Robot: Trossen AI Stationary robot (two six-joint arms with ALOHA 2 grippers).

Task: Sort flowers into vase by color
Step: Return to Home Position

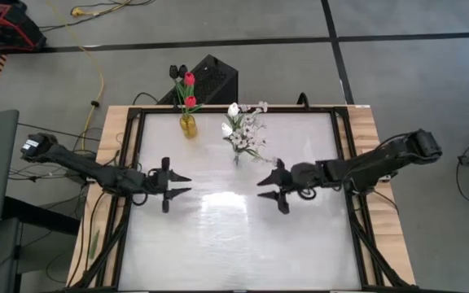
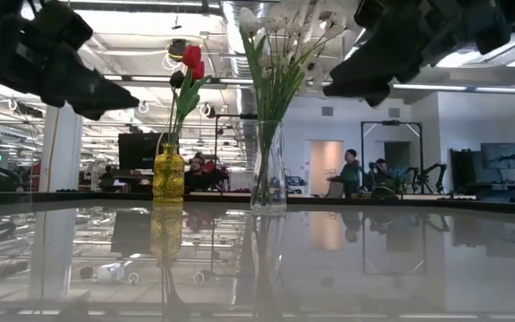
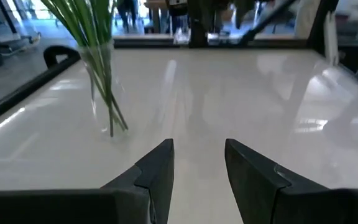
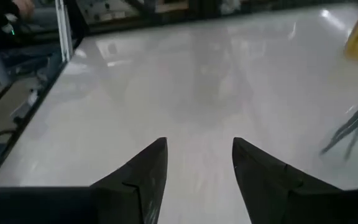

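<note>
High view is showing both arms reaching in over the glossy white counter [image 1: 234, 244], one from its left edge and one from its right. The left end effector [image 1: 187, 184] is hovering over the left half of the counter with its fingers spread apart and gripping nothing. In the left wrist view, only bare counter is lying between them. The right end effector [image 1: 260, 189] is facing it from the right half, likewise spread and empty. The two are pointing at each other across the middle, well apart.

The flowers are all standing near the counter's far edge. The red flowers [image 1: 189, 79] and dark flowers [image 1: 175, 72] are sitting in a yellow vase [image 2: 168, 174]. Near it, just to its right, the white flowers [image 1: 243, 124] are standing upright in a transparent vase [image 2: 267, 165], their green stems fanning out above its rim. No flowers are lying loose on the counter. People [image 2: 351, 170] are showing in the room beyond in the low view.
</note>
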